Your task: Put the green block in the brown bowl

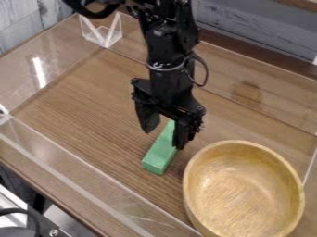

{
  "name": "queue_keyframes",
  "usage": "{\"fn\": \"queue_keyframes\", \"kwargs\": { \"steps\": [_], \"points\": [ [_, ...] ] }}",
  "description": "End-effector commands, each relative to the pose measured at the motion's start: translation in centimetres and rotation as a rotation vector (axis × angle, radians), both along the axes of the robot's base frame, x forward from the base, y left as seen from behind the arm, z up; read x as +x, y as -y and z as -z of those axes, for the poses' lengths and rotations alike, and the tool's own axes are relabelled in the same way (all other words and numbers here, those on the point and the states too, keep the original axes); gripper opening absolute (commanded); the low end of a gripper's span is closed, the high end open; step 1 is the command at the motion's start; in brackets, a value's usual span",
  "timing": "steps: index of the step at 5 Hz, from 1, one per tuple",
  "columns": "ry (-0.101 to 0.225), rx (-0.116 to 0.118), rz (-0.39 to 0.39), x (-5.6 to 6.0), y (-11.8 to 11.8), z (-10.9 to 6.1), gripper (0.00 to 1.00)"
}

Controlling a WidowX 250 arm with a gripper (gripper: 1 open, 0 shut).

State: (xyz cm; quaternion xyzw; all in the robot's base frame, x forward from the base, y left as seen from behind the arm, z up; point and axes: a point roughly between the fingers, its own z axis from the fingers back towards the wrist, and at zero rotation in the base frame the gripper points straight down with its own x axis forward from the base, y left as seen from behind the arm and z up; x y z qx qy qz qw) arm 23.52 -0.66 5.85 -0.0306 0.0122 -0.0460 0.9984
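Note:
The green block (pixel 160 154) lies on the wooden table, just left of the brown bowl (pixel 244 192). My black gripper (pixel 168 130) points straight down over the block's far end. It stands open, one finger on each side of the block. The far end of the block is hidden behind the fingers (pixel 187 131). I cannot tell whether the fingers touch the block. The bowl is empty and sits at the front right.
Clear acrylic walls (pixel 50 148) fence the table on the left and front. A small clear stand (pixel 102 30) sits at the back left corner. The arm (pixel 161 37) rises from the gripper toward the back.

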Motion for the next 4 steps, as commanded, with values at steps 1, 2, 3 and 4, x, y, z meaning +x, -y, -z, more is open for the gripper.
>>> {"fn": "queue_keyframes", "kwargs": {
  "steps": [1, 2, 3, 4],
  "points": [
    [0.045, -0.009, 0.006, 0.71, -0.17, -0.85, 1.00],
    [0.049, -0.017, 0.011, 0.84, -0.22, -0.77, 1.00],
    [0.052, -0.023, 0.016, 1.00, -0.25, -0.69, 1.00],
    [0.056, -0.030, 0.019, 1.15, -0.30, -0.65, 1.00]
  ]
}}
